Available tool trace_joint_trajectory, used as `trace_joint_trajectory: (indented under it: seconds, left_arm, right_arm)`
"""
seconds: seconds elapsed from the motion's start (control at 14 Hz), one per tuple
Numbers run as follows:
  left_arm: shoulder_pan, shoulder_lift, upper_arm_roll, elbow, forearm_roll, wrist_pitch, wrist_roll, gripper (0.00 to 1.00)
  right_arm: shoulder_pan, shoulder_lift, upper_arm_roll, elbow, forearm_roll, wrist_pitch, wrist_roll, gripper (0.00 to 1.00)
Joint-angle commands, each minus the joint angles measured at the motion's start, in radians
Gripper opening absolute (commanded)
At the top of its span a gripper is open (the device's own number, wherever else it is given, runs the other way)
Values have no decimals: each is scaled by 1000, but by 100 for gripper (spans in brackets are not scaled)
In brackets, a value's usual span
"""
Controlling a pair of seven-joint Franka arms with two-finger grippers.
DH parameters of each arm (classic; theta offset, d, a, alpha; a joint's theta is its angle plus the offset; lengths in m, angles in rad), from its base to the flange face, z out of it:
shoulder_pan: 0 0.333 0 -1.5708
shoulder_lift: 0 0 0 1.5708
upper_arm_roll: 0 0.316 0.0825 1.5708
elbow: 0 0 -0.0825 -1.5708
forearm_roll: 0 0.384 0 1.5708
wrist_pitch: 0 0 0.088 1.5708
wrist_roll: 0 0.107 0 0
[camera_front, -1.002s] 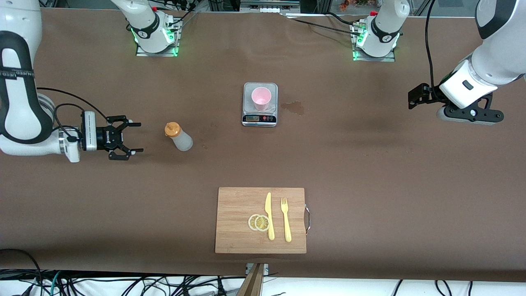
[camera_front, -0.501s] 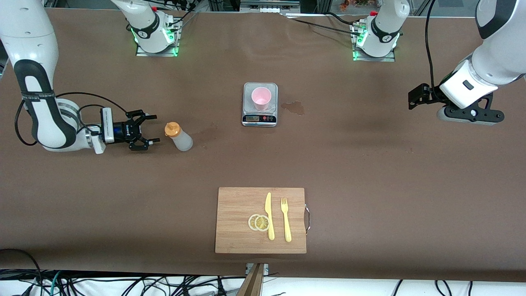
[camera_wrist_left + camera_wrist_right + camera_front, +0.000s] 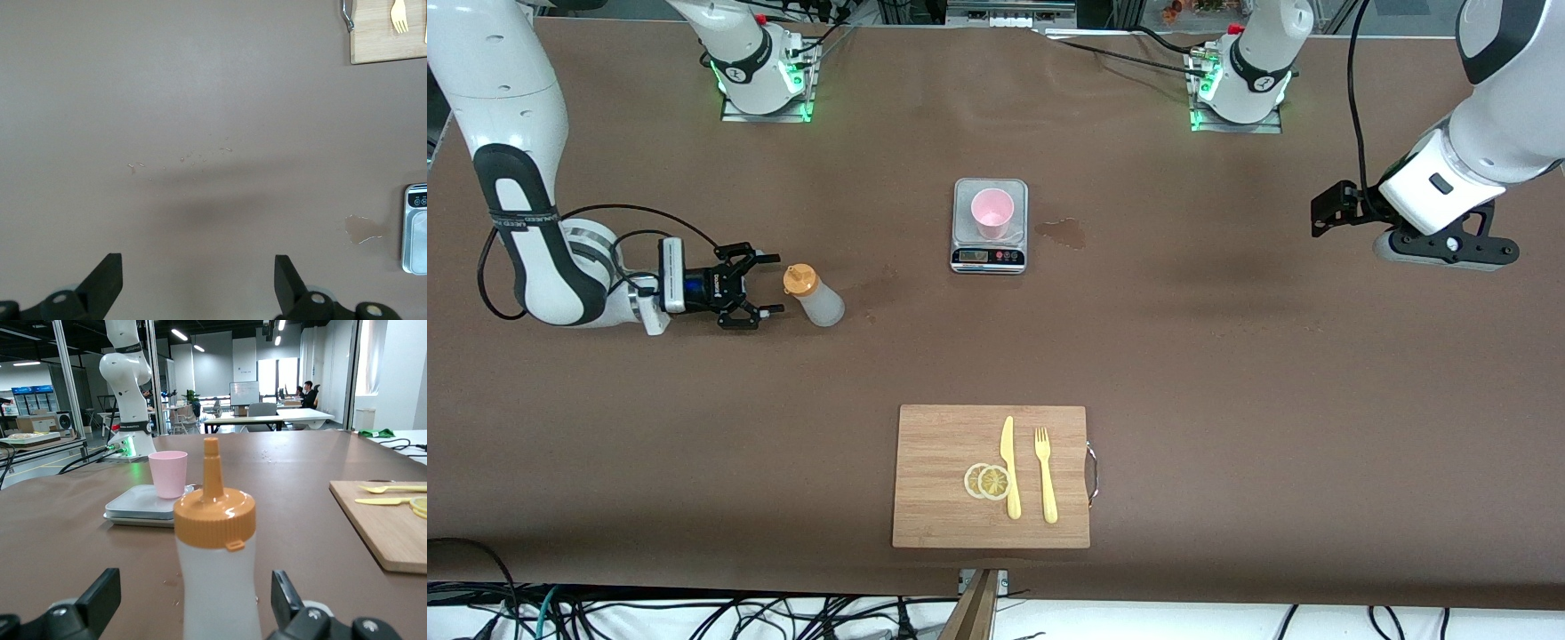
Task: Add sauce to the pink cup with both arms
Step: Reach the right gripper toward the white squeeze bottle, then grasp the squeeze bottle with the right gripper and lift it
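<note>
- The right gripper (image 3: 768, 285) sits low over the table (image 3: 1227, 373) toward the right arm's end, lying level, its fingers spread wide and holding nothing.
- Its fingertips (image 3: 101, 588) stand just short of the sauce bottle (image 3: 814, 295), one to each side of the line toward it, apart from its body.
- The sauce bottle stands upright on the table, frosted white with an orange cap (image 3: 214, 517) and a thin nozzle on top.
- The pink cup (image 3: 991, 212) stands upright on the grey scale (image 3: 990, 253) at mid-table, well apart from the bottle and farther from the front camera than it.
- A wet patch (image 3: 1062, 232) lies on the table just beside the scale, toward the left arm's end.
- The cutting board (image 3: 943, 498) lies nearer to the front camera, carrying two lemon slices (image 3: 987, 481), a yellow knife (image 3: 1009, 467) and a yellow fork (image 3: 1044, 473).
- The left gripper (image 3: 197, 283) waits over bare table at the left arm's end, fingers spread wide and empty.
</note>
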Motion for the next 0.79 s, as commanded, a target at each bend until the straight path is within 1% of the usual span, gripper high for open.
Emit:
trace_joint_trajectory:
  seconds: [0.0,0.72]
  left_arm:
    - [1,0,5,14,-4,-4,24,100]
    - [1,2,4,16,-4,-4,24,100]
  right_arm:
    - [39,26,2,-11,58,20,-50,100]
    - [108,61,3,-10,189,32,-71,100]
